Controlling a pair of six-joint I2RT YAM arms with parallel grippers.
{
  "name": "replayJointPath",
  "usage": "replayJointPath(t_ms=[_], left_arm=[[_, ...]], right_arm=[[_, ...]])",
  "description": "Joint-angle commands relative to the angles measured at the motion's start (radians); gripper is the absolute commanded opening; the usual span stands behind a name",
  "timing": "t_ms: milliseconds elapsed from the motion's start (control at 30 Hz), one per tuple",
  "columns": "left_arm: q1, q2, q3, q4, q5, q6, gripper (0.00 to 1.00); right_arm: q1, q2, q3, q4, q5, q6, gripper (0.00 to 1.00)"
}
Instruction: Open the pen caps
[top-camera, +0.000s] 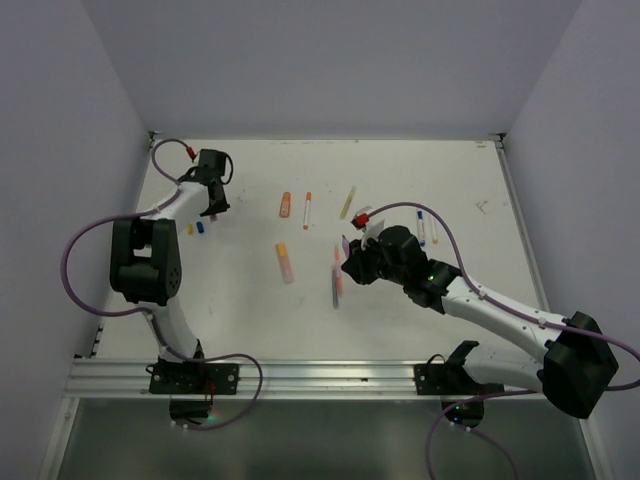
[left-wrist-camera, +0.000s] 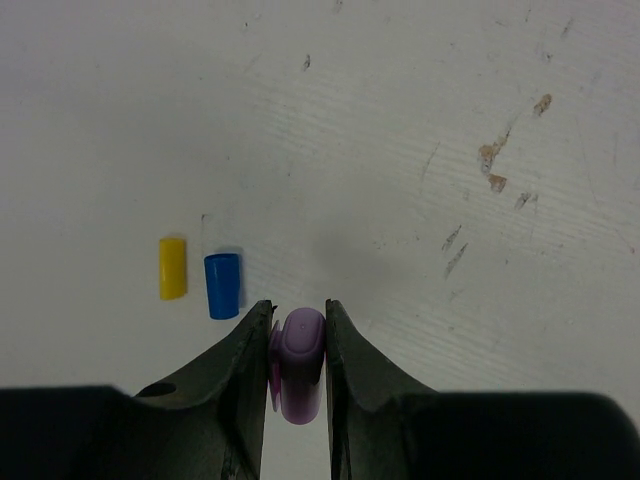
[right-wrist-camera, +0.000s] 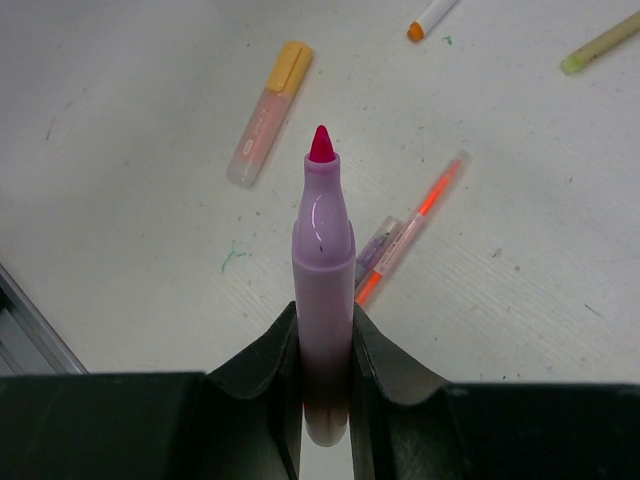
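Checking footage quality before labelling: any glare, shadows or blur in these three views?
Top external: soft, even light, though the mid-table pens look smeared. Left wrist: table scratches sharp, a faint shadow ahead of the lilac cap. Right wrist: a glare streak on the lilac pen.

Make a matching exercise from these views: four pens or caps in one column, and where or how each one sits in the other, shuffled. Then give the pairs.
Things
1. lilac cap
2. lilac pen
3. blue cap
4. orange-capped highlighter

States
A. lying on the table, cap on
B. held in the left gripper
C. held in the right gripper, red tip bare
D. lying loose beside the yellow cap

Pairs: 1-B, 2-C, 3-D, 4-A
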Motion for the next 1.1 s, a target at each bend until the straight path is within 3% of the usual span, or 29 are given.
replayJointPath(t_ms=[0, 300, 633, 767, 967, 1067], left_arm=[[0.018, 0.044, 0.066, -0.02, -0.043, 0.019, 0.18], [0.032, 0.136, 0.09, -0.008, -0.066, 0.031, 0.24], [0.034, 0.164, 0.107, -0.022, -0.059, 0.031, 0.45], [0.034, 0.135, 0.113, -0.037, -0.039, 0.024, 0.46], [0.032, -0.026, 0.144, -0.089, 0.033, 0.008, 0.57], [0.032, -0.16, 0.145, -0.098, 0.087, 0.008, 0.68]], right_arm=[[-0.007, -0.011, -0.001, 0.005, 0.031, 0.001, 0.0], [-0.019, -0.001, -0.002, 0.01, 0.031, 0.003, 0.0], [-0.027, 0.0, -0.004, 0.01, 0.04, 0.007, 0.0], [-0.03, -0.004, 0.01, -0.005, 0.058, 0.016, 0.0], [-0.042, 0.035, 0.085, -0.105, 0.288, 0.046, 0.0], [-0.068, 0.097, 0.148, -0.206, 0.417, 0.069, 0.0]])
